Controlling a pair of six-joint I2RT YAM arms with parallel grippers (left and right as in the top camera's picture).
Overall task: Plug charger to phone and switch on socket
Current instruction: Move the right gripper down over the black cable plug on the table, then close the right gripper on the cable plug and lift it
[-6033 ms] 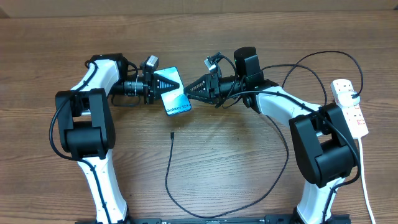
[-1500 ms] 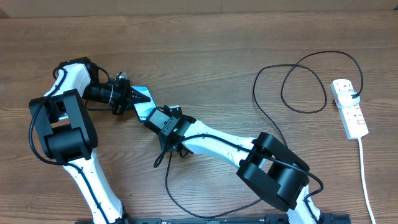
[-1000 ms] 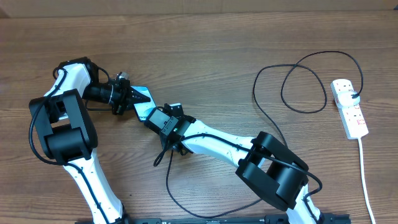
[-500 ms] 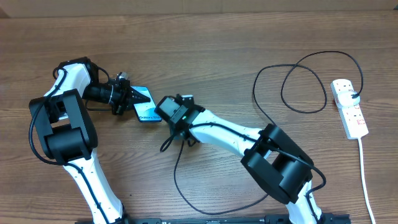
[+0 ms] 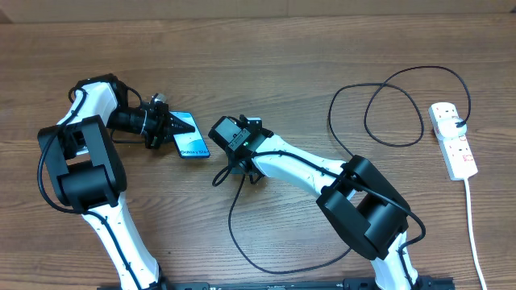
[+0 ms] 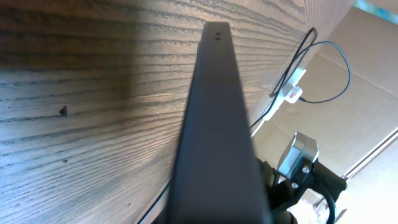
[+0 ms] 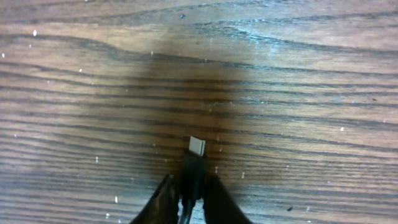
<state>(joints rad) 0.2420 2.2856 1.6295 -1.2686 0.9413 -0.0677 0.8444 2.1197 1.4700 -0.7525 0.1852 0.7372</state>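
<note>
The phone (image 5: 192, 143), blue screen up, is held at its left end by my left gripper (image 5: 169, 129), which is shut on it. In the left wrist view it shows only as a dark edge (image 6: 214, 124). My right gripper (image 5: 230, 137) sits just right of the phone, apart from it, and is shut on the charger's black plug (image 7: 195, 167). The plug's metal tip (image 7: 197, 147) points at bare wood. The charger cable (image 5: 234, 225) loops across the table to the socket (image 5: 453, 138) at the far right.
The socket's white lead (image 5: 476, 234) runs down the right edge. Cable loops (image 5: 379, 105) lie right of centre. The socket (image 6: 293, 90) shows far off in the left wrist view. The wooden table ends at a wall behind.
My right gripper has moved right and a little back, away from the phone's end, with the plug in it. More of the phone's screen shows. The left arm has lately stayed still.
</note>
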